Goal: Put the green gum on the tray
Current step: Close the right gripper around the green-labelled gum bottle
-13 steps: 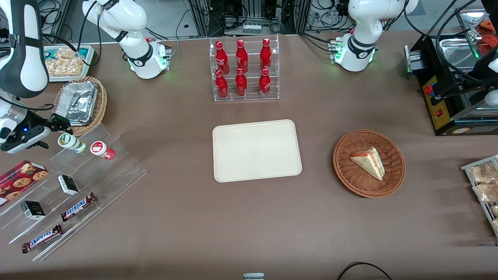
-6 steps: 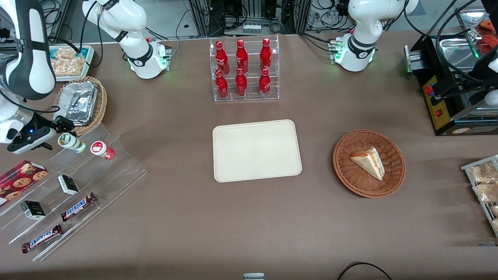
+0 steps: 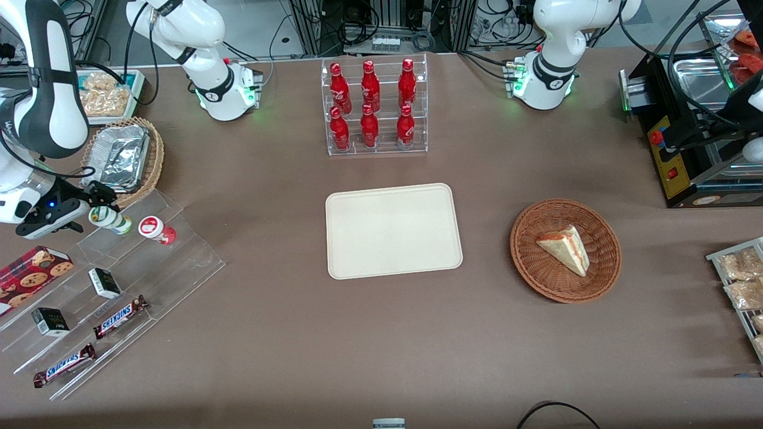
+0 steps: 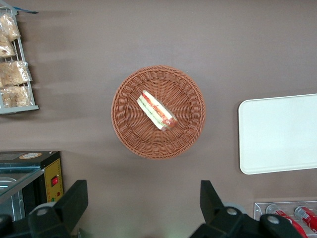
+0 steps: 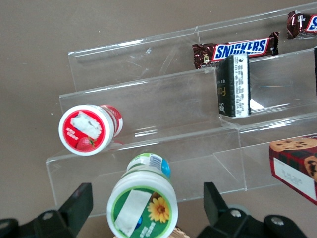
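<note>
The green gum (image 3: 109,218), a small bottle with a white lid and green label, stands on the top step of a clear stepped rack at the working arm's end of the table. My right gripper (image 3: 94,201) is open right at the gum. In the right wrist view the gum (image 5: 143,208) sits between the two spread fingers (image 5: 74,203), untouched by either. The cream-beige tray (image 3: 393,230) lies flat at the table's middle, bare, and its edge shows in the left wrist view (image 4: 277,134).
A red-lidded bottle (image 3: 156,230) stands near the gum, one step lower. Lower steps hold Snickers bars (image 3: 119,317) and small black boxes (image 3: 104,283); a cookie box (image 3: 33,271) is on the gum's step. A foil-filled wicker basket (image 3: 122,158) is close by. A cola rack (image 3: 372,107) and a sandwich basket (image 3: 565,250) stand farther along.
My right gripper has moved down a little at the gum. The gum and everything else have stayed put.
</note>
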{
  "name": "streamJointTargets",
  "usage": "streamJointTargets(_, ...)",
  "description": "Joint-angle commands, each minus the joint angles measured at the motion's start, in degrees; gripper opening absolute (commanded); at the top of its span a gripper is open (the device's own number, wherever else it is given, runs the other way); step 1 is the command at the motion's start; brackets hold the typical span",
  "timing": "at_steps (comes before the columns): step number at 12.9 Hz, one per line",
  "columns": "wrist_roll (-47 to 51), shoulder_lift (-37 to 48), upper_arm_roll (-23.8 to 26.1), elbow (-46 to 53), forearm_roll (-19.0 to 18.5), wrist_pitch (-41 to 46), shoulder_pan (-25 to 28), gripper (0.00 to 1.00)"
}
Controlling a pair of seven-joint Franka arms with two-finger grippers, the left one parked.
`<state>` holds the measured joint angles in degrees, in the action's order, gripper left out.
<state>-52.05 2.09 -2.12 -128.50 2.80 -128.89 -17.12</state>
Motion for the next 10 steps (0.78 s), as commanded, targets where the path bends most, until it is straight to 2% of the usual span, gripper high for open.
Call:
streamJointTargets(1,-1.48,0.46,0.01,-1.4,1.24,-1.8,-0.46,0.99)
streamJointTargets(4,-1.48,0.55,0.01,-1.93,1.24,-1.89,-1.15,0.99)
streamJointTargets(6,-1.48,0.55,0.01,-1.93,1.24,-1.8,-1.16,0.95)
streamJointTargets(7,-1.48,0.55,0.01,-2.01,1.24,-1.63,-1.16,0.85)
streamJointTargets(9,-1.48,0.63,0.01,-2.37,1.24,-1.62,-1.25,0.57)
streamJointTargets(10,-1.39,0.63,0.01,-2.37,1.24,-1.54,-1.16,0.34)
